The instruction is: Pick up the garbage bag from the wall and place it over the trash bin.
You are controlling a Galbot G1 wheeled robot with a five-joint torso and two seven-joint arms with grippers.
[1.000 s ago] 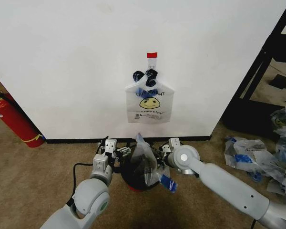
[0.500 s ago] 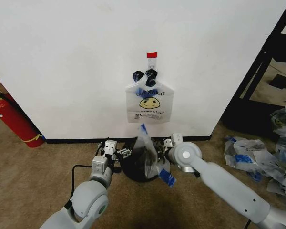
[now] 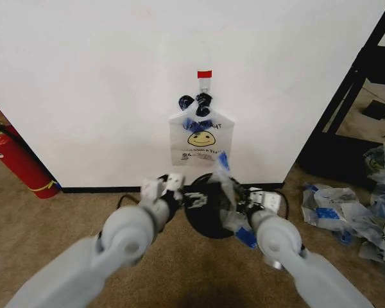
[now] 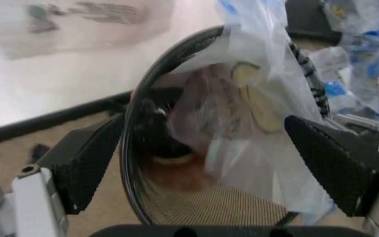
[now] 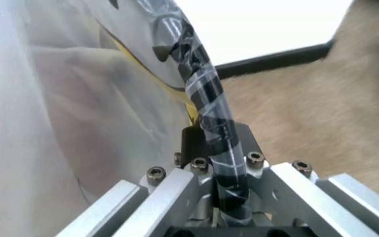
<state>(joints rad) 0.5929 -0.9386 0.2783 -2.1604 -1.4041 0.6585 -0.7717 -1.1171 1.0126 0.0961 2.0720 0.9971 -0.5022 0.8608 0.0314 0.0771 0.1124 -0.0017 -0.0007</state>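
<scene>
- Trash bin [image 3: 205, 215] tipped toward the camera — garbage bag [image 3: 226, 192] draped in its mouth.
- Left pincer [image 4: 209, 170] gapes wide above the bin's mouth.
- Right pincer [image 5: 219, 195] clamps bag-wrapped rim.

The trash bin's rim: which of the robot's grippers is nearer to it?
Right. The right gripper is shut on the trash bin rim, pinning the garbage bag. The left gripper is open, its fingers apart above the bin.
</scene>
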